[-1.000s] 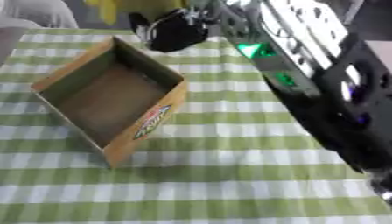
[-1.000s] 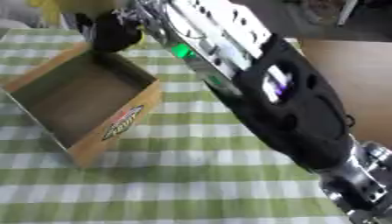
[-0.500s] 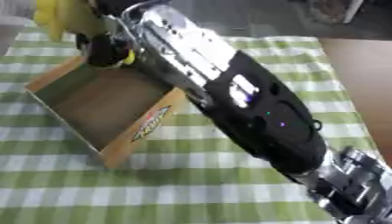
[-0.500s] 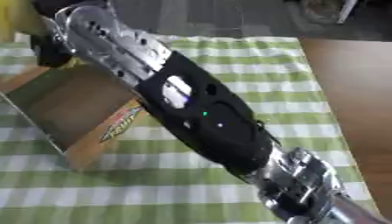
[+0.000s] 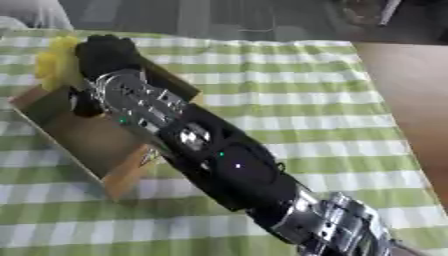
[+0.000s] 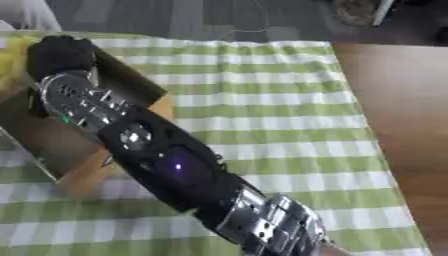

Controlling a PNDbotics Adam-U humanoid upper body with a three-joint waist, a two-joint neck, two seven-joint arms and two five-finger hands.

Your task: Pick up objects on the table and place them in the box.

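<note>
An open cardboard box (image 5: 125,173) lies askew at the left on the green-and-white checked cloth. My right arm runs from the lower right corner diagonally across the box. Its black right hand (image 5: 105,52) sits over the box's far rim. A yellow object (image 5: 54,62) shows right beside the hand on its left, at the box's far corner. The hand holds it. The arm hides much of the box's inside and its right wall. My left hand shows in no view.
The checked cloth (image 5: 289,100) stretches right of the arm. Bare brown tabletop (image 5: 411,105) lies past the cloth's right edge. Dark floor and a furniture leg show beyond the table's far edge.
The whole picture has barely shifted, so the camera has hardly moved. My right hand has swung from the top middle leftwards to the box's far rim, with the yellow object.
</note>
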